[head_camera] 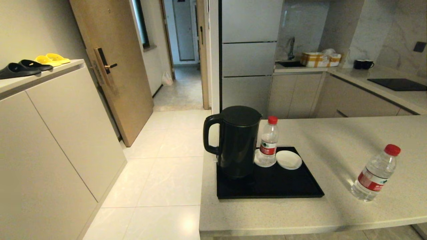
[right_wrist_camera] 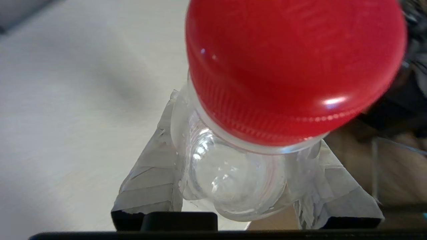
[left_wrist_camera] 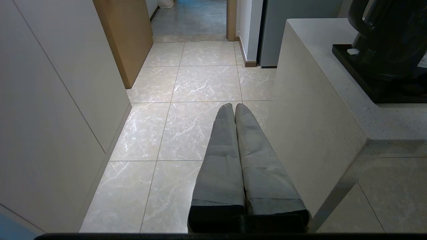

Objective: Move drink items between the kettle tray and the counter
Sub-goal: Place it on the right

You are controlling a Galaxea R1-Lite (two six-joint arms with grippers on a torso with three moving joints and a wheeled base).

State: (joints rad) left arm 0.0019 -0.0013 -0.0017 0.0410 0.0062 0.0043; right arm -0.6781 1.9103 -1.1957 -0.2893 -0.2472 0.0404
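Note:
My right gripper (right_wrist_camera: 242,140) is shut on a clear water bottle (right_wrist_camera: 233,181) just below its red cap (right_wrist_camera: 290,63), a taped finger pressed on each side; neither shows in the head view. Beige counter lies beneath it. A second bottle (head_camera: 268,146) stands on a white saucer at the back of the black kettle tray (head_camera: 283,185), beside the black kettle (head_camera: 237,143). A third bottle (head_camera: 375,173) stands on the counter (head_camera: 333,140) to the tray's right. My left gripper (left_wrist_camera: 231,108) is shut and empty, hanging over the floor tiles beside the counter's end (left_wrist_camera: 310,110).
An empty white saucer (head_camera: 289,159) lies on the tray next to the bottle. The kettle (left_wrist_camera: 390,40) sits near the counter's left edge. A beige cabinet (head_camera: 50,133) with slippers stands across the tiled aisle. Black mugs (head_camera: 363,64) and a cooktop (head_camera: 398,84) are on the far worktop.

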